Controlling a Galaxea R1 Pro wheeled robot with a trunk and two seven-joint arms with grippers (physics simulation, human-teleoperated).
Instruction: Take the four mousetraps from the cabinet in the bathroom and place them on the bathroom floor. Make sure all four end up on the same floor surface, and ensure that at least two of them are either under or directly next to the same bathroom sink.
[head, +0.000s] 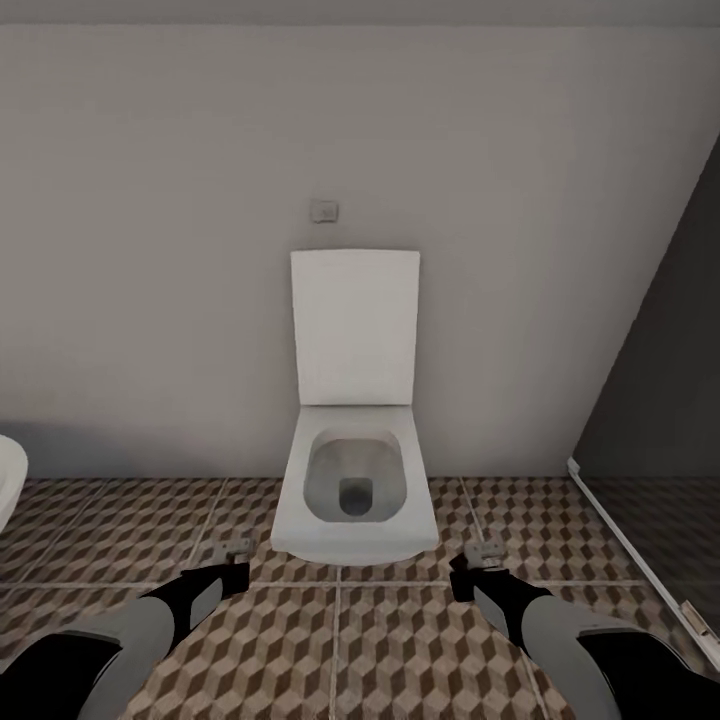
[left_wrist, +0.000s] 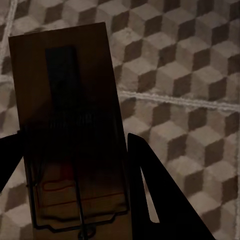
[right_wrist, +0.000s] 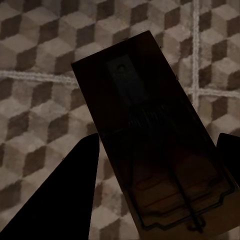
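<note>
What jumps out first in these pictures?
A white square toilet with its lid up stands against the grey wall, dead ahead on the cube-patterned tile floor. Each tool, left and right, holds a flat brown wooden mousetrap above those tiles.

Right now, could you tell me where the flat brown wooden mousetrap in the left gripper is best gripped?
By its two long edges at the wire-spring end, as the left gripper has the flat brown wooden mousetrap: fingers come along the board's length, flanking its narrow width, clear of the wire parts.

Head camera looks forward-down at the bathroom floor (head: 340, 640); both wrist cameras view it close, straight down.
</note>
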